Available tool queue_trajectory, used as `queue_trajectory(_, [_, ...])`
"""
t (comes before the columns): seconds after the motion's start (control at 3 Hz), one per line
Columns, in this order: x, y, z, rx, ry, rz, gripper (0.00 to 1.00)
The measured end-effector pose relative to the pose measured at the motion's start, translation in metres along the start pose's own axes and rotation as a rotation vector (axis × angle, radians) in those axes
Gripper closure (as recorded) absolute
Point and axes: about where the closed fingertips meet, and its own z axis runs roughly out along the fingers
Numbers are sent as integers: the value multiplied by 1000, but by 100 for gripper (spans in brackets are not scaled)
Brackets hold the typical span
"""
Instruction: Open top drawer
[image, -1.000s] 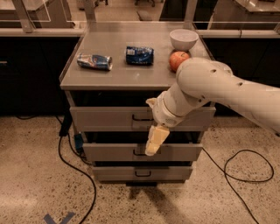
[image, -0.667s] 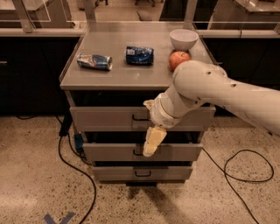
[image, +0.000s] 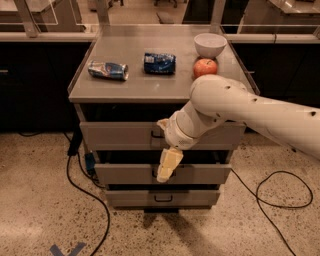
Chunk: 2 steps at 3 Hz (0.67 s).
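Note:
The top drawer (image: 115, 136) is the widest of three grey drawers in a metal cabinet, and it stands out slightly from the cabinet body. Its small dark handle (image: 154, 134) shows at the centre, partly covered by my white arm (image: 235, 107). My gripper (image: 168, 165) hangs down just below and right of that handle, in front of the middle drawer (image: 210, 173). It is cream-coloured and holds nothing that I can see.
On the cabinet top (image: 150, 85) lie a crushed can (image: 108, 70), a blue packet (image: 159, 63), a red apple (image: 205, 67) and a white bowl (image: 210, 44). The bottom drawer (image: 135, 198) is narrowest. Black cables (image: 85, 192) run on the speckled floor at both sides.
My arm and gripper have shifted a little to the left, nearer the top drawer's handle. The drawers have not visibly moved.

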Motion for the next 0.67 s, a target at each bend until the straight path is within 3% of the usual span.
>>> queue_trajectory(0.67, [7, -6, 22, -38, -9, -17, 0])
